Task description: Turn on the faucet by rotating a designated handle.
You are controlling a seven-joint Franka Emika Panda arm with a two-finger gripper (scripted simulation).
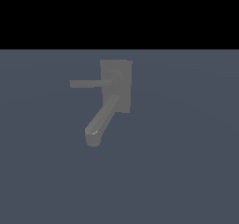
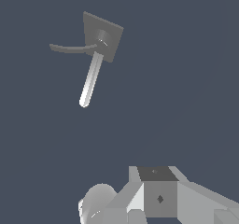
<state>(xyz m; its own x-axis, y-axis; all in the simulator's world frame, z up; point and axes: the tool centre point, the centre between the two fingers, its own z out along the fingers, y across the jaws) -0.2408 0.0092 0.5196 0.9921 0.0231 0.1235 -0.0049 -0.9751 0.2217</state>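
The matte grey faucet (image 1: 115, 85) stands on a flat blue-grey surface, its rectangular back plate (image 1: 122, 69) upright. The thin flat handle (image 1: 88, 83) sticks out level toward the exterior view's left. The thick rounded spout (image 1: 100, 120) slants down and to the left from the same hub. In the wrist view the faucet (image 2: 103, 36) is far off, with the slim handle (image 2: 67, 48) and the bright tubular spout (image 2: 91, 80) both showing. Only grey blocky parts of my gripper (image 2: 156, 190) show at the frame's edge, well apart from the faucet. Its fingers cannot be made out. The exterior view shows no gripper.
A plain blue-grey floor (image 1: 186, 171) stretches all around the faucet. A black band (image 1: 119, 13) fills the exterior view's upper part.
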